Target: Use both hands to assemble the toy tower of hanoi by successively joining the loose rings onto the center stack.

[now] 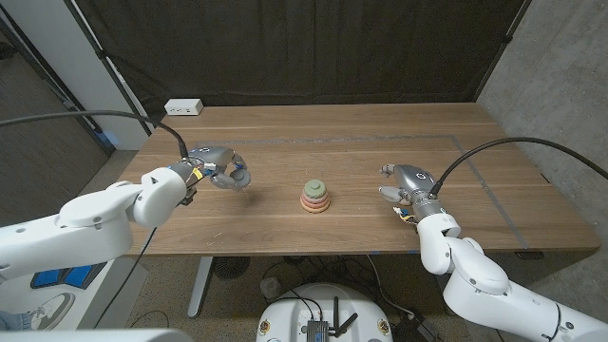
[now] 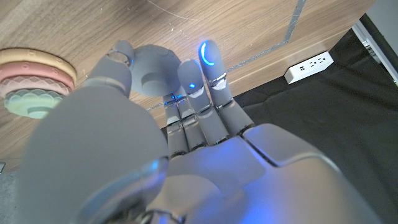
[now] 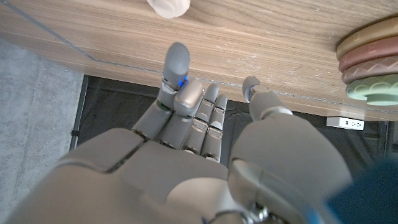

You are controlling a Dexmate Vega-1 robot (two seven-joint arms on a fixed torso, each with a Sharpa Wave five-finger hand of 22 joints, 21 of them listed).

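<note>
The left hand [image 1: 217, 167], at the frame's left, is holding a blue-grey ring [image 2: 154, 71]. The right hand [image 1: 407, 180] is holding nothing, fingers apart, right of the stack [image 1: 316, 196].

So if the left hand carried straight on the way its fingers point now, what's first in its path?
Judging by the head view, the left hand, holding a blue-grey ring, points toward the table's middle, so it would probably meet the ring stack first. Depth is uncertain; it may pass slightly behind it.

Brown wooden table [image 1: 285, 228] with pale taped lines, backed by a black hanging curtain [image 1: 304, 47], flanked by a grey rough concrete wall [image 1: 560, 85], with a white plastic power strip [image 1: 183, 107] at its far edge.
</note>
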